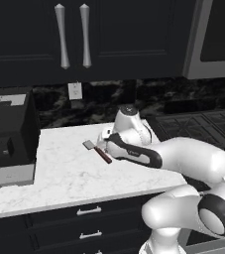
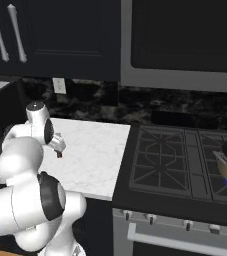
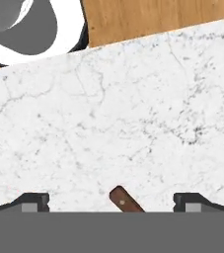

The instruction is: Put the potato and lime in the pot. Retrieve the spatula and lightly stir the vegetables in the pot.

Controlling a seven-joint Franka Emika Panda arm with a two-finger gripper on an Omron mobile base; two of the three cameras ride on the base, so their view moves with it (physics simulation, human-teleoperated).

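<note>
Since the end effector (image 3: pixel 111 202) hangs with its fingers spread apart over the spatula (image 1: pixel 97 150) on the bench (image 1: pixel 59 173), lower squarely and clamp the brown handle.

Brown-handled, grey-headed spatula (image 1: pixel 97 150) on white grey-veined marble counter (image 1: pixel 59 168); black cabinets (image 1: pixel 34 30).

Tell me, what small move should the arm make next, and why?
Probably lower the pincer straight down and close on the spatula. Its jaws stand wide open well above the counter, and the brown handle lies below the tips, not yet gripped.
</note>
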